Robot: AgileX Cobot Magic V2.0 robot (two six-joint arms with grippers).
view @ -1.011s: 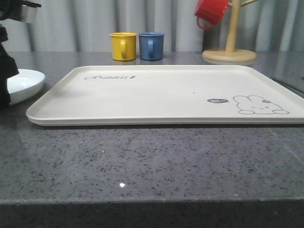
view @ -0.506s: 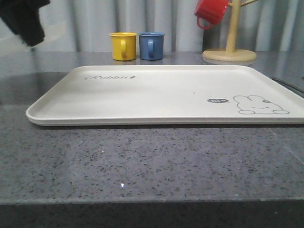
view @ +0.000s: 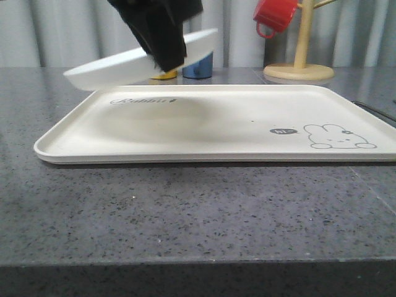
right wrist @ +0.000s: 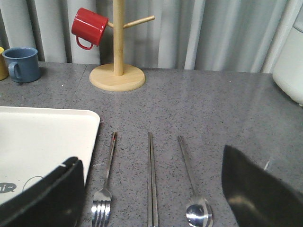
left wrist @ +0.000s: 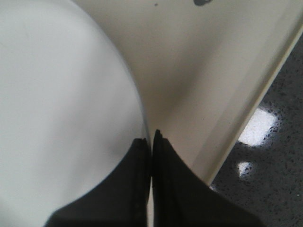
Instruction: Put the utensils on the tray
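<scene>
The left gripper (view: 162, 54) is pinching the rim of the white plate (view: 117, 68), holding it tilted in the air above the cream tray (view: 204, 124). The right gripper (right wrist: 151, 198) is hanging wide apart over the fork (right wrist: 105, 182), chopsticks (right wrist: 151, 177) and spoon (right wrist: 193, 189), which are lying just beside the tray.

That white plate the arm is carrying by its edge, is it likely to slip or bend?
The plate looks rigid: it keeps its shape though the left gripper pinches only its rim. Its smooth, glossy surface probably makes it slippery. Held at one edge and tilted above the tray, it may swing or slide out if jolted.
</scene>
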